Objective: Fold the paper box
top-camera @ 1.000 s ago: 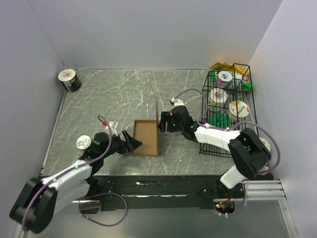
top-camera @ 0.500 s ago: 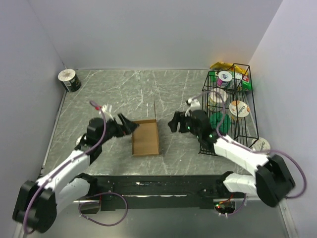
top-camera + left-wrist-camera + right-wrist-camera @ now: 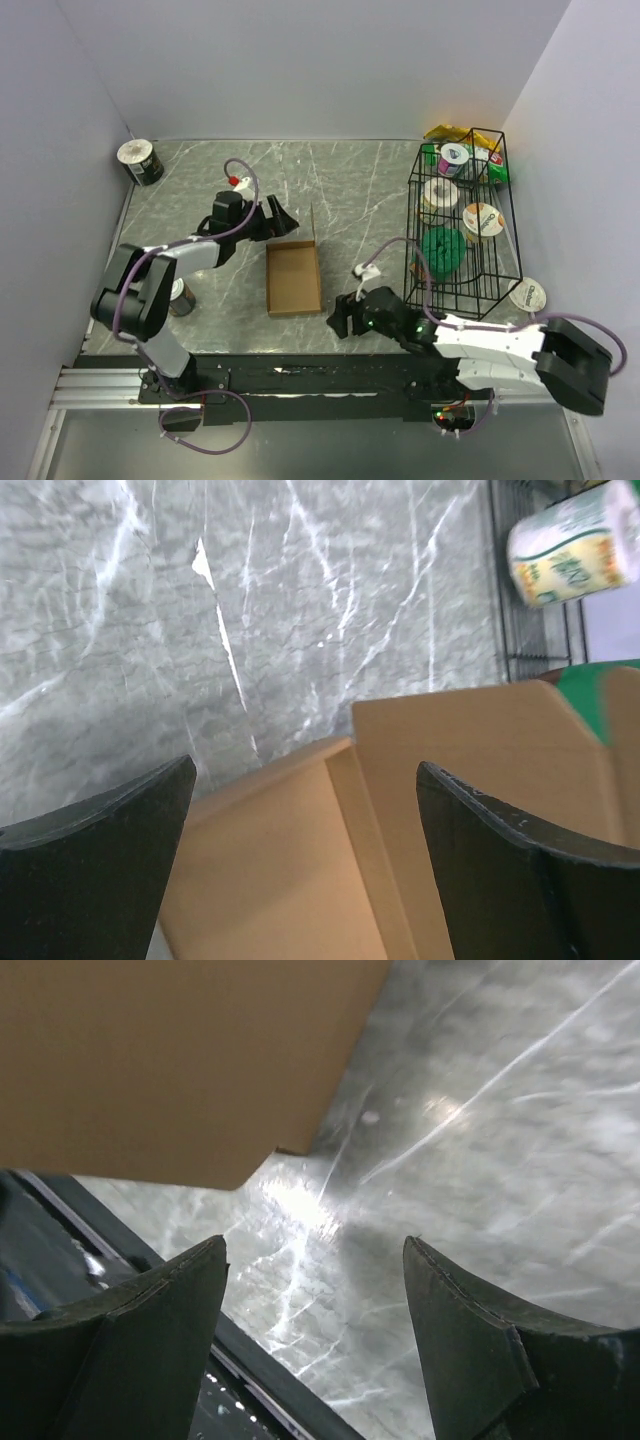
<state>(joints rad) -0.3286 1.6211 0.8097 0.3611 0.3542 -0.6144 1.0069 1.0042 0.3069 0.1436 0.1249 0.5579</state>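
Observation:
The paper box (image 3: 294, 277) is a brown cardboard tray, open on top, on the marble table, with one wide flap (image 3: 312, 223) standing upright along its right side. My left gripper (image 3: 281, 216) is open and empty just beyond the box's far left corner. The left wrist view shows the box (image 3: 300, 880) between its black fingers (image 3: 95, 870). My right gripper (image 3: 340, 322) is open and empty near the table's front edge, right of the box's near corner. The right wrist view shows the box's outer wall (image 3: 180, 1060) above its fingers (image 3: 480, 1350).
A black wire basket (image 3: 463, 225) with cups and a green item stands at the right. A tin can (image 3: 140, 160) is at the far left corner, another can (image 3: 180, 295) sits by the left arm, and a round lid (image 3: 527, 295) lies right of the basket. A black rail (image 3: 300, 375) runs along the front.
Both grippers have left the box. The left one swung from the box's left side to beyond its far left corner. The right one drew back toward the front edge. The box stays open.

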